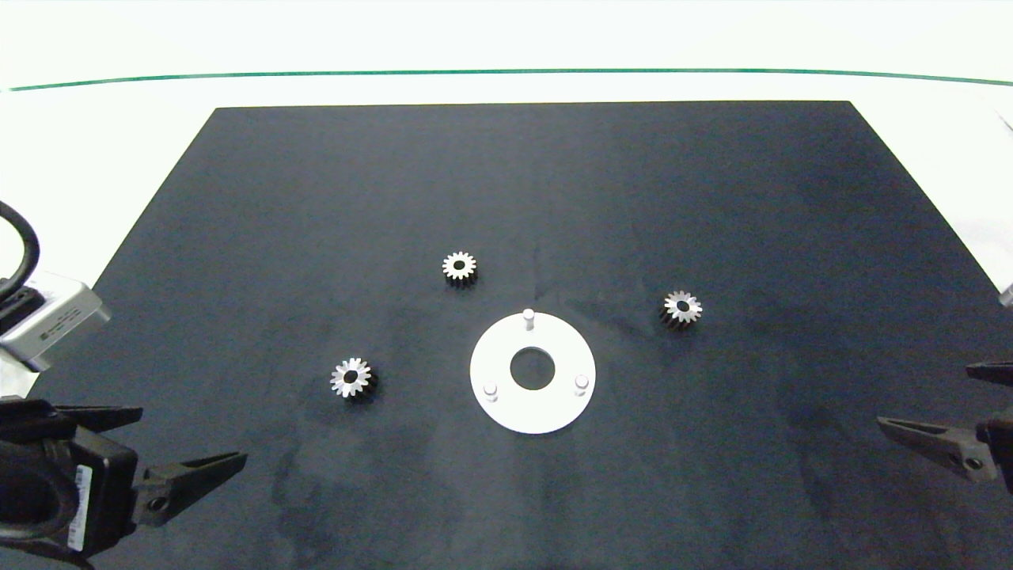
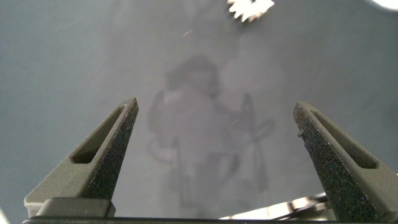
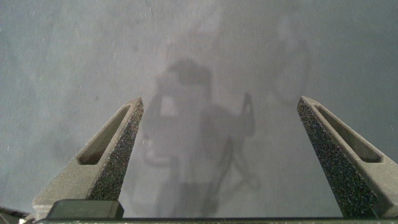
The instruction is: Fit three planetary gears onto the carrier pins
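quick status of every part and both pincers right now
left gear: flat on the mat, not on a pin
far gear: flat on the mat, not on a pin
right gear: flat on the mat, not on a pin
disc: flat on the mat
pins: upright, all three bare
left pincer: open, holding nothing
right pincer: open, holding nothing

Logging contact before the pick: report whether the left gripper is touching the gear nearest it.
Apart. The head view shows bare black mat between the open left gripper and the nearest planetary gear; the left wrist view shows nothing between its fingers.
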You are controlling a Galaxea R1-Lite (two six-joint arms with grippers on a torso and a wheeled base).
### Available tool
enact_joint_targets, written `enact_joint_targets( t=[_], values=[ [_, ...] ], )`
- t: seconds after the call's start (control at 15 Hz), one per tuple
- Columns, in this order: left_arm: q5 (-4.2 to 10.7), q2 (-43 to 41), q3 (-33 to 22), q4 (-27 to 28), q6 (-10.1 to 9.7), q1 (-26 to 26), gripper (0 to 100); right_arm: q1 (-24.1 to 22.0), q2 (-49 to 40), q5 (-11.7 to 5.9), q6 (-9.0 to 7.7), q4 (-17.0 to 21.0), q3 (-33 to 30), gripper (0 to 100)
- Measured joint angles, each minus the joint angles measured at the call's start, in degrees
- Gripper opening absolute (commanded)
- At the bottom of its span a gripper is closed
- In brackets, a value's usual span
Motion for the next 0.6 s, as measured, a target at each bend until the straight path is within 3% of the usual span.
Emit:
enact_joint_targets(
  t=[0.13, 0.27, 0.6],
  values=[
    [0.23, 1.55, -0.39, -0.83, -0.68, -1.71, 100, 0.11, 3.15, 0.82, -0.05, -0.22, -2.29, 100],
    [0.45, 2.96, -0.41, -0.90, -0.89, -1.38, 100, 1.10, 5.49, 2.83, 0.00, -0.32, -4.22, 100],
    [0.50, 5.63, -2.21, -2.38, -0.95, 3.74, 100, 5.96, 11.69, 3.15, 0.09, -3.19, -8.27, 100]
  ],
)
